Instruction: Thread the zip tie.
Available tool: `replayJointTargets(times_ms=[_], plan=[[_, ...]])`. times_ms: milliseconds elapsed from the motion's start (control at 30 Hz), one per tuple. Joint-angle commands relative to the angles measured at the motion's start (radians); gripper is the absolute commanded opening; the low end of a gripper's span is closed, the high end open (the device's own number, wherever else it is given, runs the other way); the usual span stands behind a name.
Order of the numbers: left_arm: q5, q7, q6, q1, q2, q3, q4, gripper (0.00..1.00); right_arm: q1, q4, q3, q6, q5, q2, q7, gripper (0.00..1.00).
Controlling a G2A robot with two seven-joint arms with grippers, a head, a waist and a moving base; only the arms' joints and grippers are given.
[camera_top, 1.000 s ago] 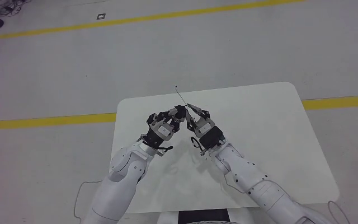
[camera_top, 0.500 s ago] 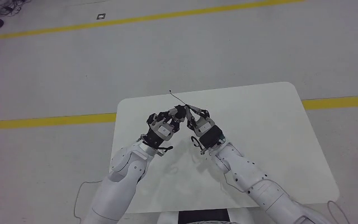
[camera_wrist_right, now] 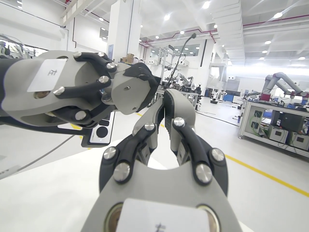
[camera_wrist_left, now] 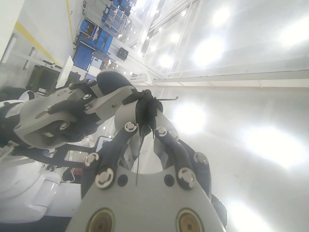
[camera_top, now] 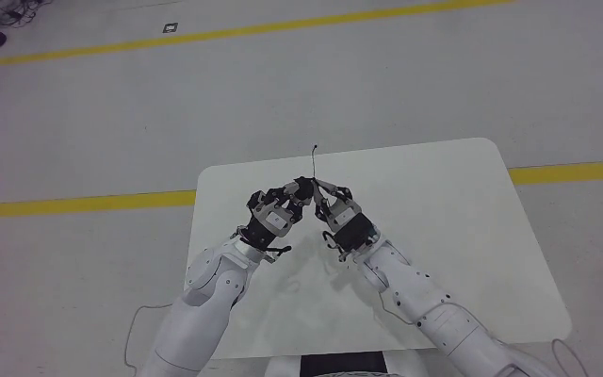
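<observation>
Clamped thin black plastic zip tie (camera_top: 312,162) in left end effector (camera_wrist_left: 146,112) and right end effector (camera_wrist_right: 164,100); probably needed slow, steady tip-to-head alignment.

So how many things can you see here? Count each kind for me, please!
Grippers: 2, the left gripper and the right gripper
Zip tie: 1, pinched between both
Table: 1
Total: 4

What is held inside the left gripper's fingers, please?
A black zip tie, pinched by the left gripper; its thin tail runs back toward the wrist. The stretch between the pads is covered.
</observation>
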Motion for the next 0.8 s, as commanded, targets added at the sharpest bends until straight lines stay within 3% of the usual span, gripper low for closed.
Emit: replayJointTargets(times_ms=[0, 767], plan=[[0.000, 0.000, 0.000, 0.000, 0.000, 0.000, 0.000, 0.00, -0.003, -0.001, 0.003, 0.001, -0.007, 0.001, -0.005, 0.00], [0.000, 0.000, 0.000, 0.000, 0.000, 0.000, 0.000, 0.00, -0.020, 0.045, -0.056, 0.028, -0.020, 0.049, 0.000, 0.00]])
